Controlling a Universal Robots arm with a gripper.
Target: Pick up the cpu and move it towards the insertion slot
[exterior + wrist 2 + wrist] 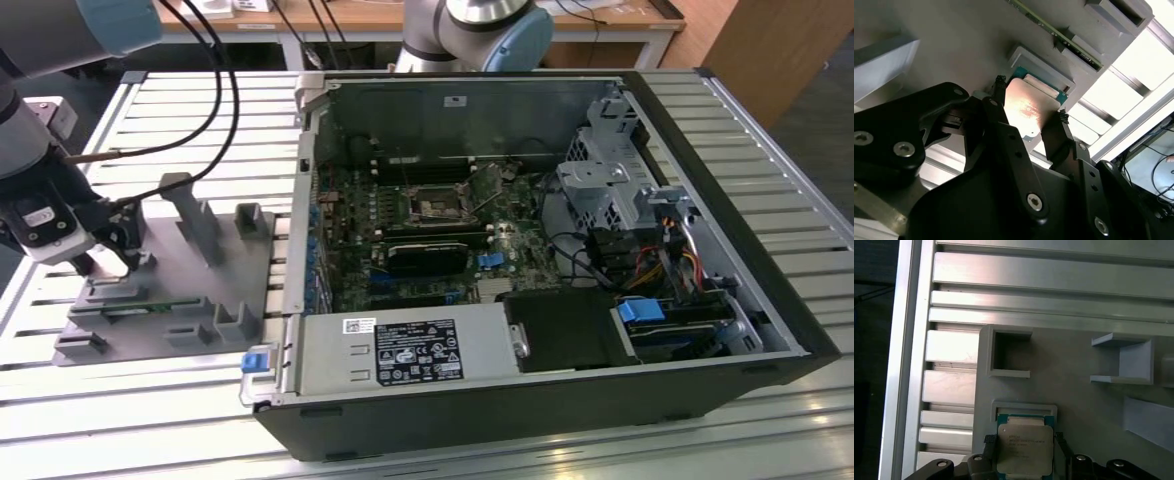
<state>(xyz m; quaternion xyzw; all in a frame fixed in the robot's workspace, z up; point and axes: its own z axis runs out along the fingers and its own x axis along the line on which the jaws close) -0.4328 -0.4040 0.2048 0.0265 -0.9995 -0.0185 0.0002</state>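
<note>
The end effector [1030, 98] clamps the cpu [1025, 450] at the grey fixture's pocket [1024, 406].

Grey robot arm [30, 140] with pale blue joint caps [114, 25] and black cables [218, 55]. A white block [47, 232] sits just above the gripper [1030, 100], which is matte black, angular, dotted with silver screws [1034, 201].

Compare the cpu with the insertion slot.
The cpu has a silvery top; the insertion slot is dark inside a metal frame. The cpu sits at the grey fixture outside the computer case; the insertion slot is on the board inside it. Both are square.
</note>
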